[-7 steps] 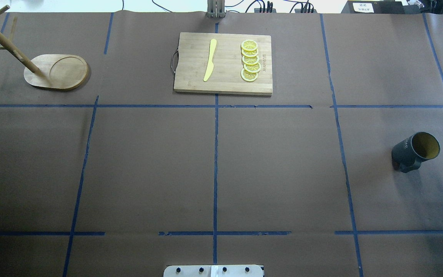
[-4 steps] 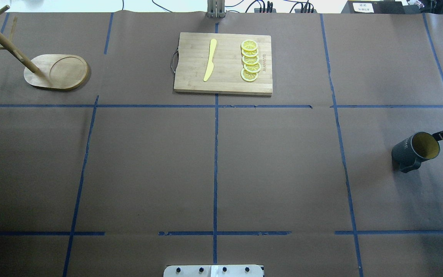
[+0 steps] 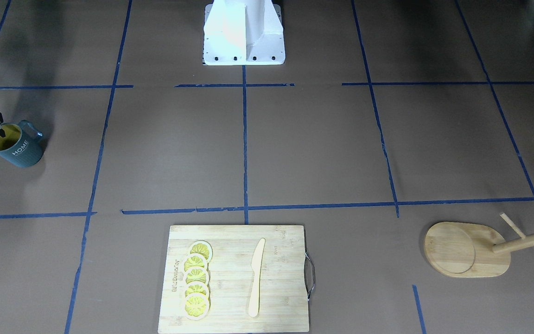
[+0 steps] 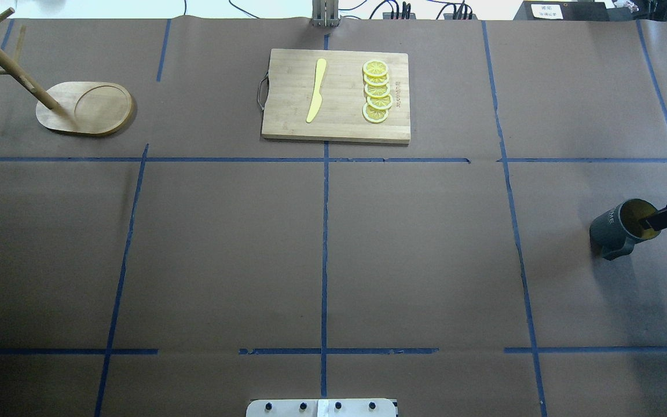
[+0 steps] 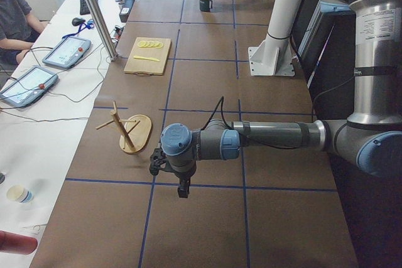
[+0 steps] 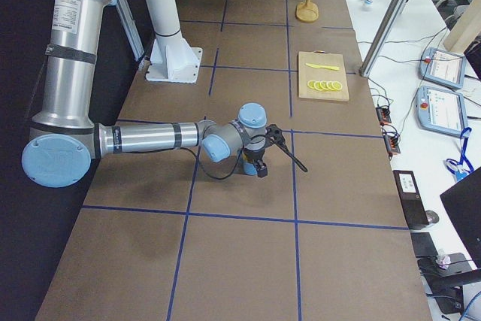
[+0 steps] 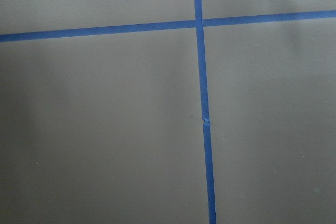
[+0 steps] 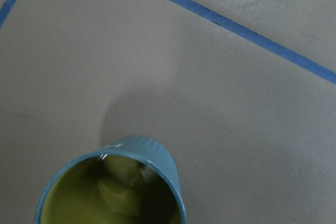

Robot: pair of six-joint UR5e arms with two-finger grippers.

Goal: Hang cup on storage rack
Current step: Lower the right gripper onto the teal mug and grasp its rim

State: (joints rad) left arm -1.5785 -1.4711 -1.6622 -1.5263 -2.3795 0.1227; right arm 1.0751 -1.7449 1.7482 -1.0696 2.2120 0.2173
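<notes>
1. Now the cup (image 4: 611,227) stands upright on the table (image 4: 223,249), far on the robot's right side and near the table's end. Its yellow inside shows from above, and its handle points toward the robot.
2. The right gripper (image 4: 664,186) is at the cup with its jaws wide apart, and it grips nothing. One finger (image 4: 666,215) reaches down into the cup's mouth, close to the rim on the side of the table's end. The other finger is well apart from the cup.
3. The right wrist view has the cup's rim and yellow inside in the lower left corner, with brown paper and a blue tape line (image 8: 231,24) beyond it.
4. The rack (image 4: 102,104) stands at the far left part of the table, well apart from the cup. Its pole rises from one end of the oval base and carries thin pegs.
5. The left gripper (image 5: 182,187) hangs high over the table and points down, not far from the rack. Only the side view shows it, so I cannot tell if it is open or closed.
6. The board (image 4: 339,124) lies at the far middle of the table. A yellow knife (image 4: 316,90) and a row of lemon slices (image 4: 377,92) lie on it, apart from each other.
</notes>
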